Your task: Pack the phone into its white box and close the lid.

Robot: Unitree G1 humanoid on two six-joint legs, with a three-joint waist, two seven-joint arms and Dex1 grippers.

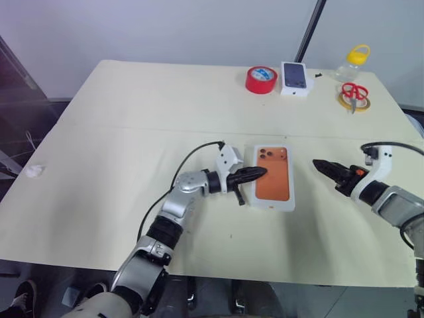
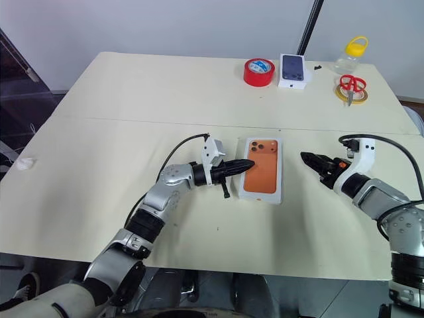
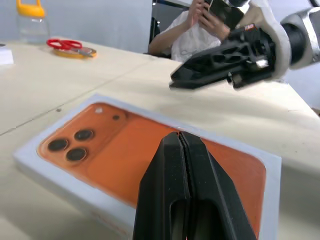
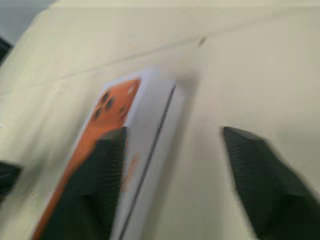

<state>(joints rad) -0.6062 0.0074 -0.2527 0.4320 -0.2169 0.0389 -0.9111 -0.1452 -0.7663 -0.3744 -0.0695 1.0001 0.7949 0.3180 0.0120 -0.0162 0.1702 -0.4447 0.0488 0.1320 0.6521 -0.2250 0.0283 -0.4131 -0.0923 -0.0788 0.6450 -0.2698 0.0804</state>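
The white box (image 1: 271, 202) lies flat at mid-table with the lid (image 1: 273, 173) seated on it; a seam runs along its side (image 4: 155, 145). The lid's top shows an orange phone back with dark lenses inside a white border. The phone itself is hidden. My left gripper (image 1: 262, 173) is shut and lies level, its tip over the lid's left edge near the lenses; the same shut tip (image 3: 180, 136) hangs just above the orange face. To the right of the box, apart from it, my right gripper (image 1: 319, 163) points at the box, open and holding nothing (image 4: 172, 132).
Along the far edge stand a red tape roll (image 1: 261, 79), a small printed box (image 1: 295, 78), red scissors on yellow tape (image 1: 354, 95) and a yellow-capped bottle (image 1: 354, 61). A white paper scrap (image 1: 33, 171) lies at the left edge. A seated person (image 3: 197, 30) is beyond the table.
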